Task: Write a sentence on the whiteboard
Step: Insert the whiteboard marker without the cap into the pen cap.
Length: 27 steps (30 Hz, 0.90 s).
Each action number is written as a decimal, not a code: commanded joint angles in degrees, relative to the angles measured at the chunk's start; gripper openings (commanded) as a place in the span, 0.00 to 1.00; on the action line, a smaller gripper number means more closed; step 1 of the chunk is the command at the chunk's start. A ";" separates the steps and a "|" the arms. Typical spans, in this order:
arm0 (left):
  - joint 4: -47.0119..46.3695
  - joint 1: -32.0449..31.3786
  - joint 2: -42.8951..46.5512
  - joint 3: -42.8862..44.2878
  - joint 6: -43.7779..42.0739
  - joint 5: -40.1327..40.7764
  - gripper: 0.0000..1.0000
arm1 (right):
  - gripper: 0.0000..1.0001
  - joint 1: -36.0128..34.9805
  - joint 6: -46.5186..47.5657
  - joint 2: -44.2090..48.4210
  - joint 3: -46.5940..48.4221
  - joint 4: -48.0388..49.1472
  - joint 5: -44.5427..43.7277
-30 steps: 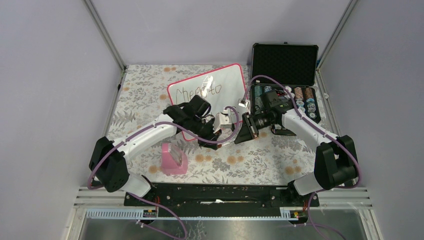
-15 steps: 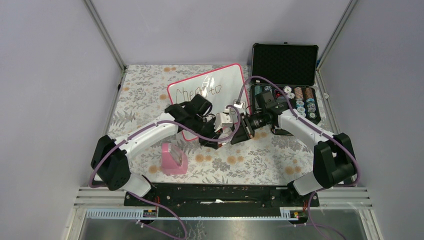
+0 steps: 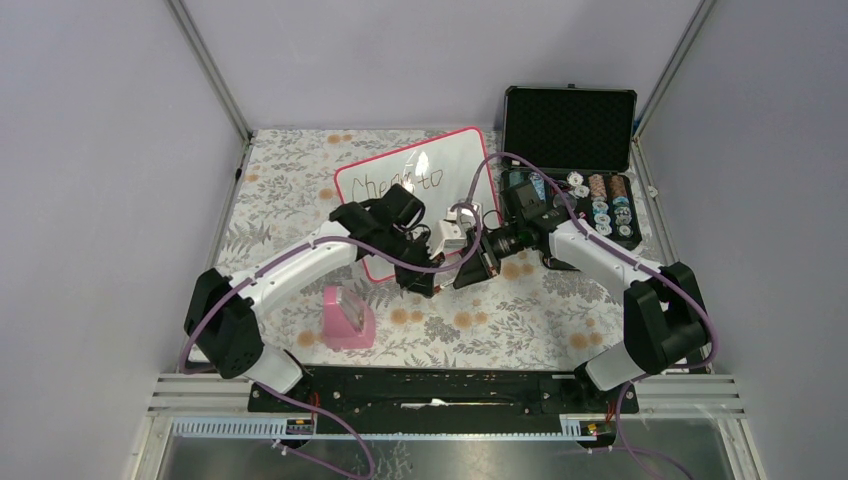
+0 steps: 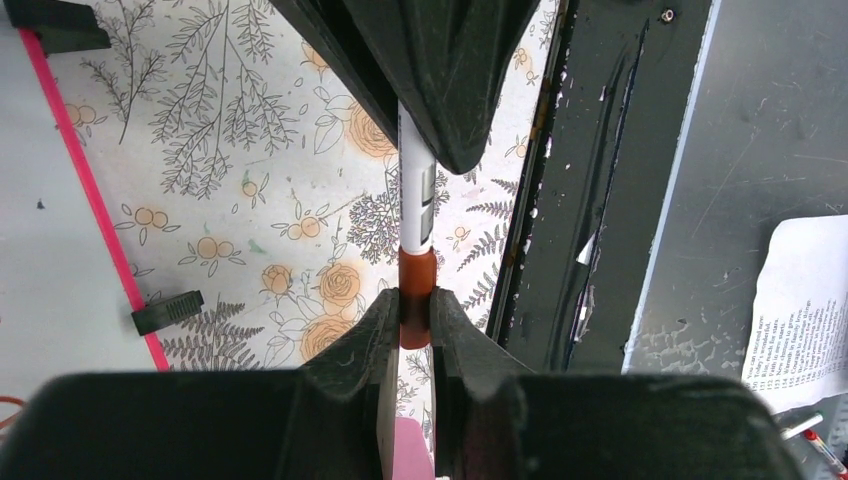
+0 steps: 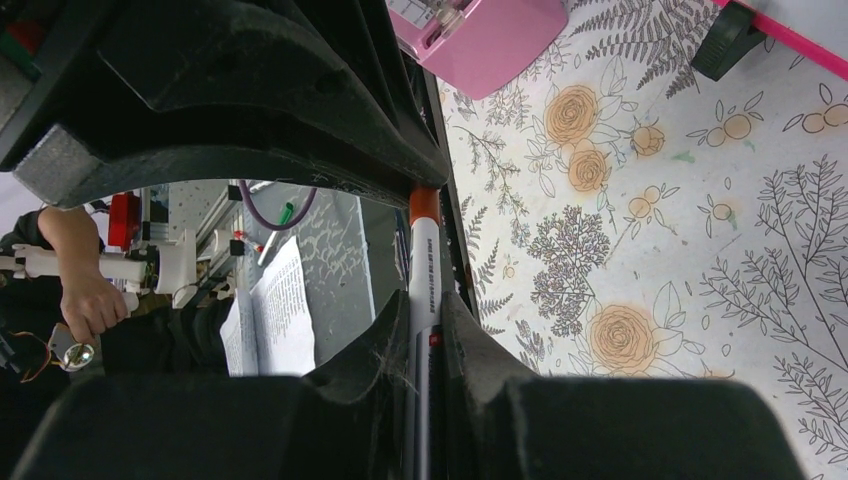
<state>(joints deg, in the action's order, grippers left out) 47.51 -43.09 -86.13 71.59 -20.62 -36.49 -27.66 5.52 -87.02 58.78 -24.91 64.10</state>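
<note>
- Pink box (image 3: 348,318): on the cloth (image 3: 300,180) near-left of the whiteboard (image 3: 455,165), clear of its frame. Same spot as a second ago.
- Left gripper (image 4: 416,310): just off the whiteboard's near edge, over the cloth. Jaws clamped on the orange end (image 4: 417,285) of a marker (image 4: 416,200). It has barely shifted in the last second and its grip has not changed.
- Whiteboard: lies flat at the back of the cloth, tilted so that its right end sits farther back, pink frame all round. Two black feet show on its near edge in the left wrist view. It has not moved.
- Sentence (image 3: 375,186): first line on the whiteboard's upper half, reads roughly "Cheers to". Glare washes out the middle letters. No strokes added since the earlier frame.
- Marker: white barrel, level above the cloth, bridging the two grippers off the whiteboard's near-right corner. Its tip is not visible.
- Right gripper (image 5: 425,310): pinched tight on the white barrel. A second ago it was already beside the left gripper on the marker. It has since slid slightly left, and the two still meet nose to nose on the marker.
- Case (image 3: 570,125): right of the whiteboard, lid open, chips (image 3: 605,205) in its tray. Unchanged.
</note>
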 commanded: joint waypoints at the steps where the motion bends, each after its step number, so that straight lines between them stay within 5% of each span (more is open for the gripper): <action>1: -11.21 -0.07 0.47 6.89 1.93 -1.84 0.00 | 0.00 -2.91 -2.97 -0.71 0.28 3.51 2.71; 12: -6.11 13.26 4.76 10.93 2.11 -11.63 0.47 | 0.00 9.88 -7.60 1.95 10.64 4.26 6.35; 17: -13.83 21.21 6.83 9.99 14.65 -25.46 0.53 | 0.00 12.72 -18.42 4.53 12.59 16.65 7.44; 21: -40.51 26.68 7.25 2.50 44.47 -40.05 0.56 | 0.00 12.98 -32.89 5.87 10.26 32.94 8.34; 25: -96.46 26.85 10.07 -14.71 83.84 -38.07 0.52 | 0.00 12.78 -50.96 5.48 6.26 56.11 10.73; 27: -104.44 26.94 9.00 -16.26 92.40 -37.81 0.51 | 0.00 11.97 -53.65 5.41 6.06 58.44 11.33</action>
<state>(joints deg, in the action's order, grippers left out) -14.11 -15.88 -77.56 60.31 36.58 -69.58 -14.68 -32.08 -82.87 66.22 14.26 71.85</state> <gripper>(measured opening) 0.516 0.171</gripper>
